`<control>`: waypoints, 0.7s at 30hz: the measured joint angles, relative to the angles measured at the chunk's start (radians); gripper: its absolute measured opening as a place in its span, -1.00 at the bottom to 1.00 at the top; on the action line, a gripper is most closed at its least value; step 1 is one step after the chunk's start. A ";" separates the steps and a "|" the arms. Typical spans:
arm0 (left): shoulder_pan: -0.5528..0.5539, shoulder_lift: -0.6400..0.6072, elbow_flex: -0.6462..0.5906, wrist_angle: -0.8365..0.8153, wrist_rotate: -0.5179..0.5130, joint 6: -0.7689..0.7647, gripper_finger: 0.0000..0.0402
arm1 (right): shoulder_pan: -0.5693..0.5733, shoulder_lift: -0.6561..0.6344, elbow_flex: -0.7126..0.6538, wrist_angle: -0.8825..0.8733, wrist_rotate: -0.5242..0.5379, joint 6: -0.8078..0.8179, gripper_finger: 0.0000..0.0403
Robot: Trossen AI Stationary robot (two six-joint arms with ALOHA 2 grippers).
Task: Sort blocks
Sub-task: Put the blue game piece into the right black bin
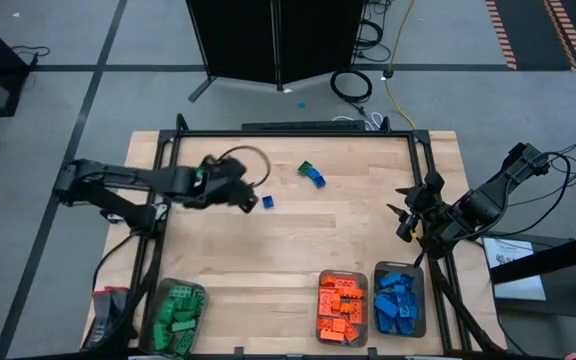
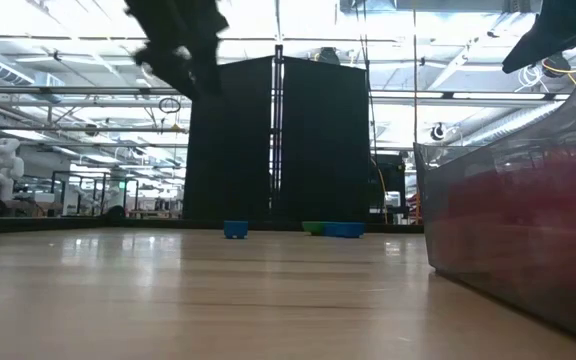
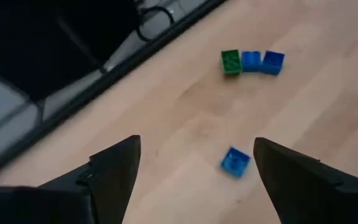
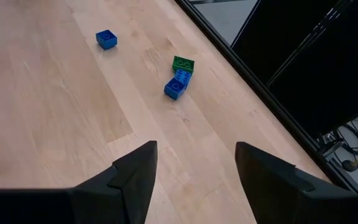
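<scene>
One lone blue block (image 3: 235,162) sits askew, near green-blue row (image 3: 252,61)

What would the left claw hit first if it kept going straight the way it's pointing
Most likely the single blue block, lying on the table between the open left claw fingers' line. The green-and-blue cluster lies farther on. Depth is hard to judge.

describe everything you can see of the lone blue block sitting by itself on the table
The lone blue block is a small square studded brick of glossy plastic, lying flat, studs up, on the bare wooden table. Nothing touches it. It sits apart from a cluster of one green and two blue bricks. The left tool hangs open above it, not touching.
</scene>
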 joint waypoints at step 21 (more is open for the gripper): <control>0.247 0.379 -0.002 0.258 0.511 0.697 0.56 | 0.000 0.000 0.000 0.007 -0.001 0.000 0.05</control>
